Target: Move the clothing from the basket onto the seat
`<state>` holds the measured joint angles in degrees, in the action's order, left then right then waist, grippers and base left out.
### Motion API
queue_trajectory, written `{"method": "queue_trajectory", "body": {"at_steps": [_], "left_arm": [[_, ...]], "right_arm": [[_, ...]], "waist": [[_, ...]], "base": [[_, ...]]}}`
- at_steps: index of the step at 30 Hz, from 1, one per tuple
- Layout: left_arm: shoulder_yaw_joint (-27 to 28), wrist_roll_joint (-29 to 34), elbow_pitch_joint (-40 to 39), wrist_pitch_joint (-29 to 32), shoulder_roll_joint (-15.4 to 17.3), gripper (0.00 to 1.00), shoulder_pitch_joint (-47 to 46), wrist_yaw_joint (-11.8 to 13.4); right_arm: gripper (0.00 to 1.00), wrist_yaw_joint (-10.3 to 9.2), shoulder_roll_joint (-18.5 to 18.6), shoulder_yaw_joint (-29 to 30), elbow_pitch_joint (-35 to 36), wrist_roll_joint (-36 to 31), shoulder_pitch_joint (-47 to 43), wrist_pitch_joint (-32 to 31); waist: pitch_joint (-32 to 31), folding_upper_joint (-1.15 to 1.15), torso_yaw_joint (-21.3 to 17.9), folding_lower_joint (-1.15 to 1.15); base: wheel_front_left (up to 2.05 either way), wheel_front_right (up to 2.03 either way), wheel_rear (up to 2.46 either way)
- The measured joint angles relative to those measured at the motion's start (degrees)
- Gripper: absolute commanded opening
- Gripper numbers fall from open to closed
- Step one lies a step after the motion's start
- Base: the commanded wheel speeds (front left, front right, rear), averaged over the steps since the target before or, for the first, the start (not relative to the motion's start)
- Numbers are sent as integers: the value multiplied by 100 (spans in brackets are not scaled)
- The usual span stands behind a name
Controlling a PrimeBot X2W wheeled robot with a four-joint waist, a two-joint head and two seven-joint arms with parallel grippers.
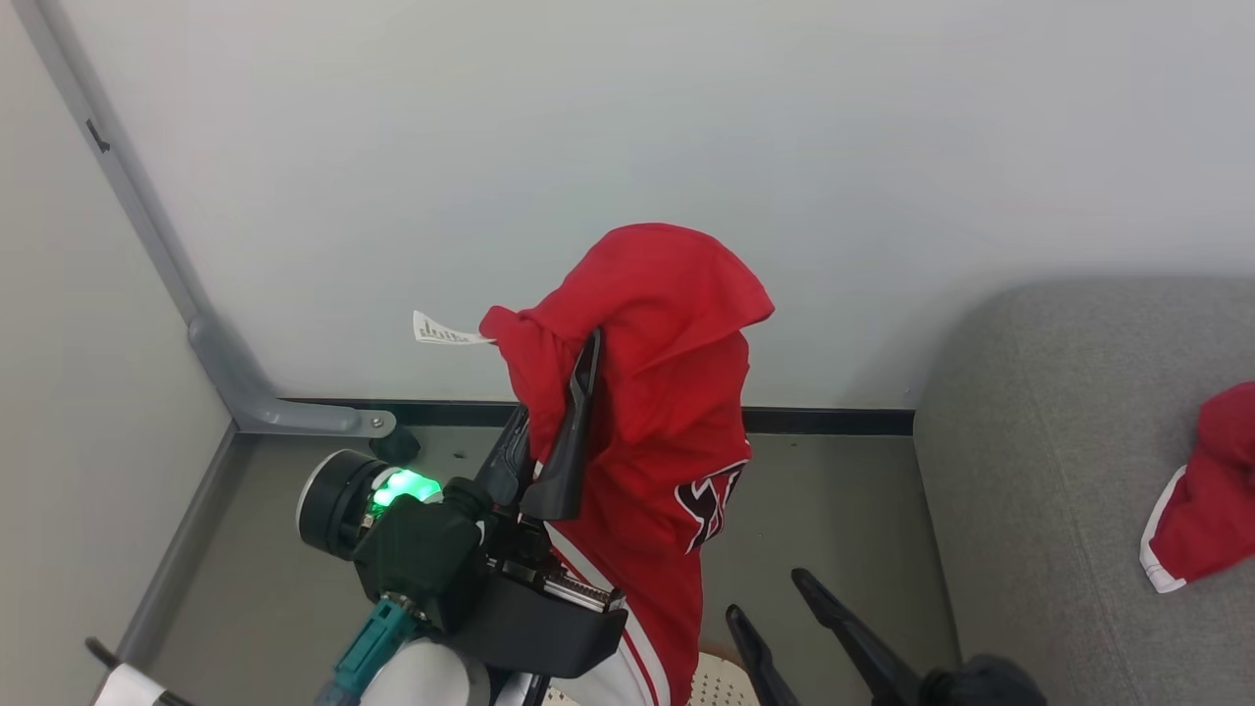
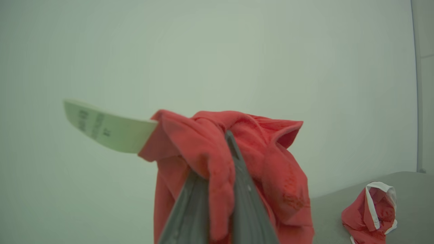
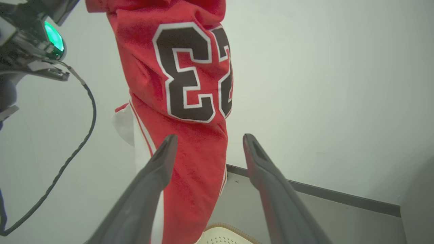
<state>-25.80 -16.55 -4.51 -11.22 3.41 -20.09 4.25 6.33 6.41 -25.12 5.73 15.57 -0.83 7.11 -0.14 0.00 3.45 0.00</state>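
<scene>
Head view: red clothing point(image 1: 667, 324) hanging bunched, white label point(image 1: 446, 330), black-white lettering point(image 1: 711, 505).

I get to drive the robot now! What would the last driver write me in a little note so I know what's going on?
Left gripper: shut on the red fabric jersey with black-and-white numbers. The jersey is held up high, and its lower end hangs towards the cream perforated plastic basket.
Right gripper: open and empty, beside the hanging jersey.
Done: one red garment with white trim lies on the grey fabric seat.
Left: carry the jersey to the robot's right, over the seat, and let go. The inside of the basket is hidden, so check it for more clothes.
</scene>
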Motion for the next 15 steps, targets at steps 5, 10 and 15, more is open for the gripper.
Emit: {"method": "queue_trajectory", "body": {"at_steps": [5, 10, 15], "left_arm": [[-116, -2, -9, 55, -14, 0, -74, -22], [-298, -29, 8, 112, -25, 0, -110, -27], [-417, -52, -20, 163, -26, 0, -157, -25]], "right_arm": [[100, 25, -77, -478, -82, 0, 202, -57], [100, 49, -108, -646, -326, 8, 590, -103], [100, 52, -144, -695, -632, 34, 964, -102]], "waist": [[4, 0, 89, 0], [-2, 0, 171, 0], [-8, 0, 277, 0]], "base": [[0, 0, 0], [0, 0, 0], [0, 0, 0]]}}
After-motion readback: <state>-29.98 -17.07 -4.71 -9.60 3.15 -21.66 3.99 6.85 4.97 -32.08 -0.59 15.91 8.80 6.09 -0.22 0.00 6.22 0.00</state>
